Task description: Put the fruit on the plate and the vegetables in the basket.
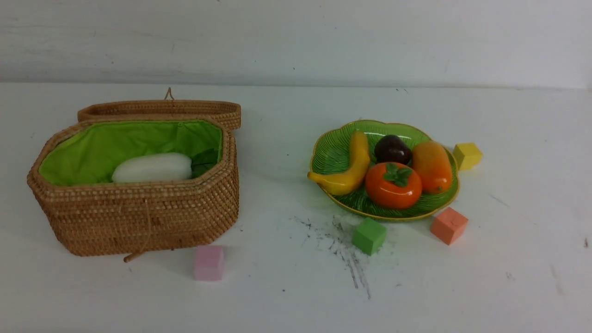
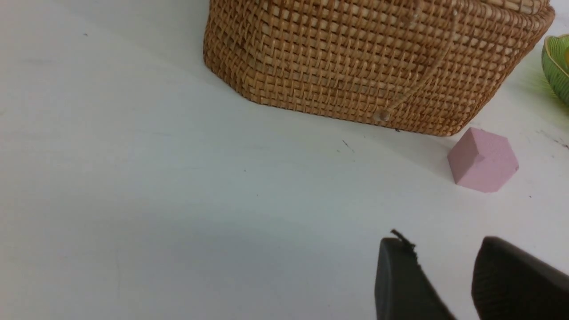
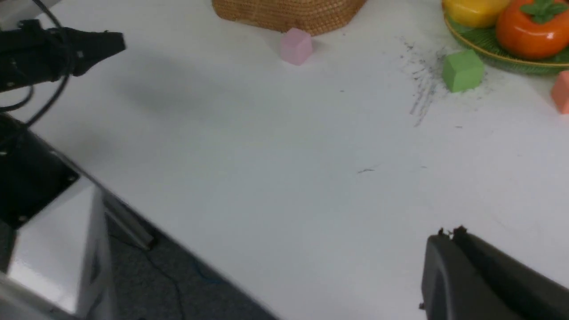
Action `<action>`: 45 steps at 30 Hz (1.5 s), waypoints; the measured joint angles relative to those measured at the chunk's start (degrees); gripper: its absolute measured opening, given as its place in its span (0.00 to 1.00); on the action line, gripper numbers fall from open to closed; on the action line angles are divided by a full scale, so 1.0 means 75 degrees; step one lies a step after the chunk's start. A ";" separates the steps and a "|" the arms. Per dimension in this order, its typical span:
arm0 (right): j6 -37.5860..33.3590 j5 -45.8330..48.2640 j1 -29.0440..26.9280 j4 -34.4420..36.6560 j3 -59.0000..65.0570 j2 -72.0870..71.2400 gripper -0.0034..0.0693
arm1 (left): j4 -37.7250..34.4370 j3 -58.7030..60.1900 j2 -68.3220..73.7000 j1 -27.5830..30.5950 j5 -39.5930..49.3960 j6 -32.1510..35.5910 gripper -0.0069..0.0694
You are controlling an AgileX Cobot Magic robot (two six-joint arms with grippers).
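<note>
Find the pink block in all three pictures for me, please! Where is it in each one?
Front view: the pink block is below the middle, left of centre, near the basket's bottom corner.
Left wrist view: it's toward the right side, about halfway down.
Right wrist view: it's near the top, around the middle from side to side.
Landmark: the woven basket shows in every view, with the block just by it.

White table point(image 1: 296, 296) bears basket point(image 1: 138, 217), plate point(image 1: 384, 215) and four foam cubes point(image 1: 209, 262).
</note>
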 joint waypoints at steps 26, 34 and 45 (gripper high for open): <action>0.0394 -0.6253 -0.2971 -0.2656 0.5962 -0.1123 0.08 | -0.0008 0.0006 0.0000 0.0000 0.0003 0.0000 0.40; 0.0477 -0.6500 -0.2982 -0.2726 0.6203 -0.1123 0.10 | -0.0008 0.0006 0.0000 0.0000 0.0001 0.0000 0.40; 0.0477 -0.6500 -0.2982 -0.2732 0.6203 -0.1123 0.11 | -0.0008 0.0006 0.0000 0.0000 0.0001 0.0000 0.40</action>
